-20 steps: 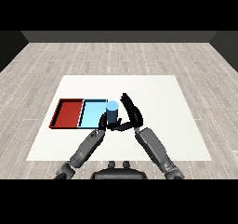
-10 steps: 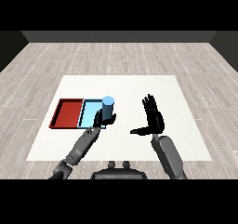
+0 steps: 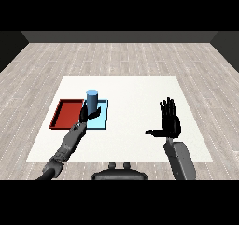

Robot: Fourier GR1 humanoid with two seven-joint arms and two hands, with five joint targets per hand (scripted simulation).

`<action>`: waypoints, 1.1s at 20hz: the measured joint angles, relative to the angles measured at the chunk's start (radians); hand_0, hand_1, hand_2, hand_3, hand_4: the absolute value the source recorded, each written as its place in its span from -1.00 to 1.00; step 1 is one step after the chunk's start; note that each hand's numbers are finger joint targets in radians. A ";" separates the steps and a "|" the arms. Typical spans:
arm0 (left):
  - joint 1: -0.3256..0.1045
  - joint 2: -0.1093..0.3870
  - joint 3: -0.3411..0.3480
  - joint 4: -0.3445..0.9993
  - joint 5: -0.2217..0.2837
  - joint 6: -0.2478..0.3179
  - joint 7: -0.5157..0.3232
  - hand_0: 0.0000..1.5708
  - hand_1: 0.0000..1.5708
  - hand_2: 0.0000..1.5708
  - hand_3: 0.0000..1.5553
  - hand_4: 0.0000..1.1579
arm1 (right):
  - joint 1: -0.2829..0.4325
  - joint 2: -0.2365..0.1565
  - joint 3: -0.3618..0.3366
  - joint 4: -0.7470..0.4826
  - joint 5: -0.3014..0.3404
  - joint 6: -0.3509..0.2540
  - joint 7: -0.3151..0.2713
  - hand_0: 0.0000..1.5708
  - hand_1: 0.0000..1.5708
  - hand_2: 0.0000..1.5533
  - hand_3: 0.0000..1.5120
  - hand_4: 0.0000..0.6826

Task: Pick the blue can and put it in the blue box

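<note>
the blue can (image 3: 92, 99) carries no brand, label or writing that can be read; its side is a plain blue and its top a lighter blue. it stands upright, its long axis running up and down in the frame, top end toward the upper edge. it sits left of the frame's middle, over the light blue tray (image 3: 101, 122), with its lower part hidden behind the left hand (image 3: 88, 114), so whether its base touches the tray floor cannot be told.

the left hand is curled round the lower part of the can, fingers wrapped on its near side, gripping it. its grey forearm (image 3: 67, 144) runs down to the lower left of the frame.

the light blue tray lies flat on the white desk (image 3: 130, 93), and the red tray (image 3: 67, 112) lies touching it on its left side; both are left of centre. neither tray shows any marking.

the right hand (image 3: 170, 120) is at the right of the frame, well apart from the can and the trays. it is open, fingers straight and pointing toward the upper edge, thumb stuck out toward the left, holding nothing. its forearm (image 3: 179, 159) drops to the lower right. around the desk is a pale plank floor (image 3: 42, 65).
</note>
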 measured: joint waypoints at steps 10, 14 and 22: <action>-0.171 0.065 0.086 0.382 -0.048 -0.013 0.089 1.00 1.00 0.97 0.80 0.71 | -0.016 0.024 -0.024 0.063 0.026 -0.010 0.002 -1.00 -1.00 -1.00 -1.00 -1.00; -0.231 0.051 0.079 0.529 -0.087 -0.001 0.135 0.98 0.98 0.88 0.66 0.67 | -0.047 0.038 -0.051 0.144 0.008 0.007 -0.019 -1.00 -1.00 -1.00 -1.00 -1.00; -0.290 0.012 0.051 0.676 -0.156 0.000 0.178 0.96 0.96 0.81 -0.57 0.44 | -0.079 0.044 -0.078 0.211 0.000 0.025 -0.022 -1.00 -1.00 -1.00 -1.00 -1.00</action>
